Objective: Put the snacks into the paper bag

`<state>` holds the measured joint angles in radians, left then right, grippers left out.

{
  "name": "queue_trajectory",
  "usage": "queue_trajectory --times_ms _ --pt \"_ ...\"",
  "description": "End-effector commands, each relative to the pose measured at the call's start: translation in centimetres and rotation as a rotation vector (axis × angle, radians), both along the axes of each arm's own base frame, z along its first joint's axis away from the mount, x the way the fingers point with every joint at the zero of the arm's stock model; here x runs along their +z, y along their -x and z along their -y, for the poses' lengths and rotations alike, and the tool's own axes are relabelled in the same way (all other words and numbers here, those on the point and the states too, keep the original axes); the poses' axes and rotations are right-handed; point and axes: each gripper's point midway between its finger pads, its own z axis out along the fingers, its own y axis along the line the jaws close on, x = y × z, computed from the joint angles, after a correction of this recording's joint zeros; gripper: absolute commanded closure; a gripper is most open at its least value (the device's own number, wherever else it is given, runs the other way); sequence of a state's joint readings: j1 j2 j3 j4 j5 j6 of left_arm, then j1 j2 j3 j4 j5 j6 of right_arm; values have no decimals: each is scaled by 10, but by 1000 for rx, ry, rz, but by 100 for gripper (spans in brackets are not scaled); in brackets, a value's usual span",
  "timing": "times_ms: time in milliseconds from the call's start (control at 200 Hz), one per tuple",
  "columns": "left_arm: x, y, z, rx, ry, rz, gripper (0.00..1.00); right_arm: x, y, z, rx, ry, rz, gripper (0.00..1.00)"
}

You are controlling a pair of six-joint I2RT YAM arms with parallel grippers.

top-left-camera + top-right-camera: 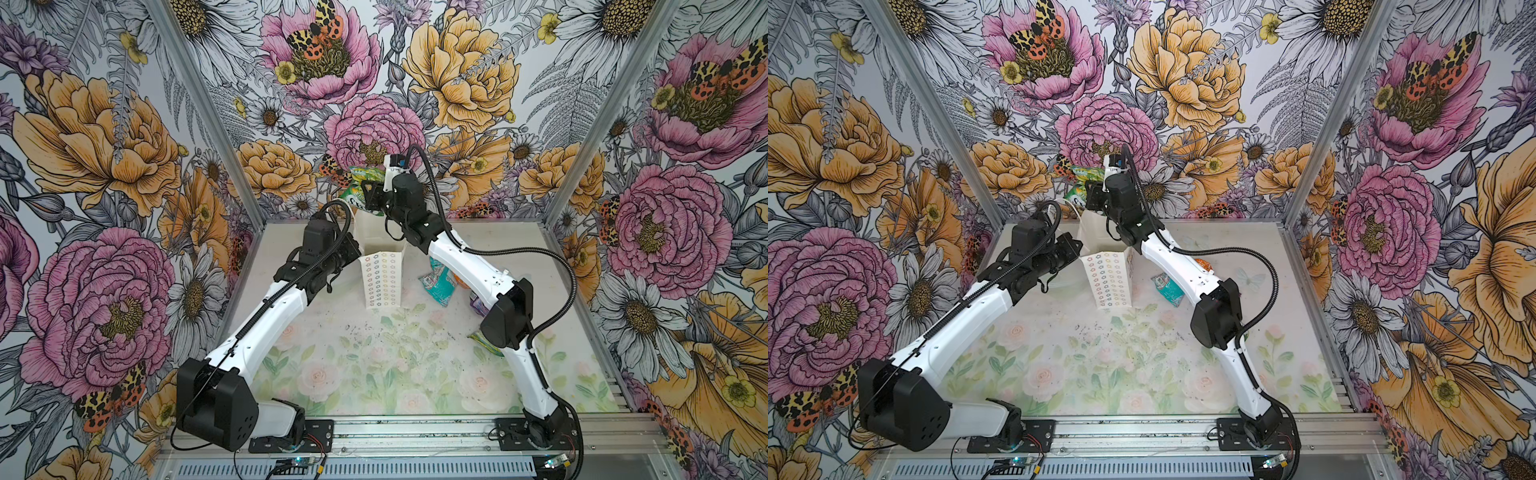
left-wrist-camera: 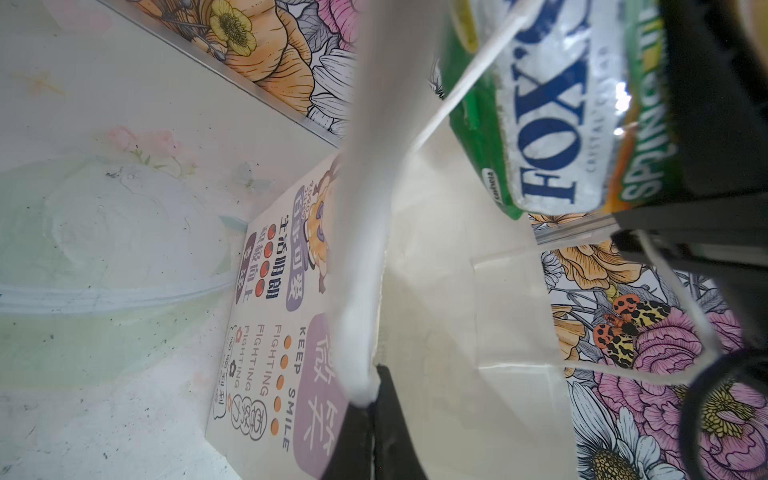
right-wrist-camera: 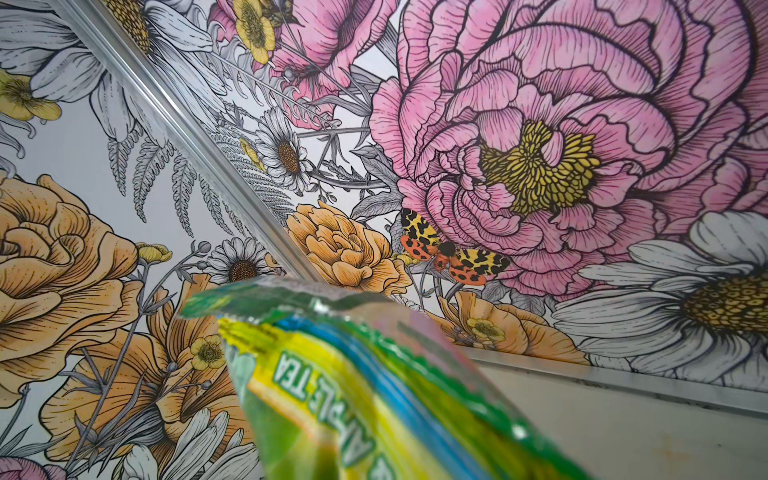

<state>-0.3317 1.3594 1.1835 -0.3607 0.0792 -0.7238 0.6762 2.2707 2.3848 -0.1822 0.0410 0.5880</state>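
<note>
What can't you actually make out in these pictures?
- Inside the paper bag: in both top views the green packet and the right arm cover most of its mouth.
- The purple packet: in a top view, mostly behind that arm.
- The orange packet: in a top view, only an edge shows.

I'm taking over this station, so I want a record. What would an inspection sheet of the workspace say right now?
Surface: table, pale rose print, dark specks.
Job's things: paper bag upright and open; green packet above its mouth; teal packet lying on the table; orange packet, purple packet and yellow-green packet partly hidden by the right arm.
Clutter: none seen.
Grippers: left gripper shut on the bag's rim; right gripper shut on the green packet.
Cables: black hoses along both arms; thin wires at the bases.
Surroundings: floral walls, metal posts.
</note>
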Motion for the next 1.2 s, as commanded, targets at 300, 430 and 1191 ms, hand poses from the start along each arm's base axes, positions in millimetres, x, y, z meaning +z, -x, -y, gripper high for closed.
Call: queue_trajectory --times_ms 300,430,1191 --pt "-11 7 2 -17 -7 -25 100 67 42 20 27 6 139 97" --pt "-10 7 2 -14 -6 -24 100 61 46 23 21 47 133 98" --pt "-13 8 3 -13 -6 -29 100 31 67 38 -32 261 95 98"
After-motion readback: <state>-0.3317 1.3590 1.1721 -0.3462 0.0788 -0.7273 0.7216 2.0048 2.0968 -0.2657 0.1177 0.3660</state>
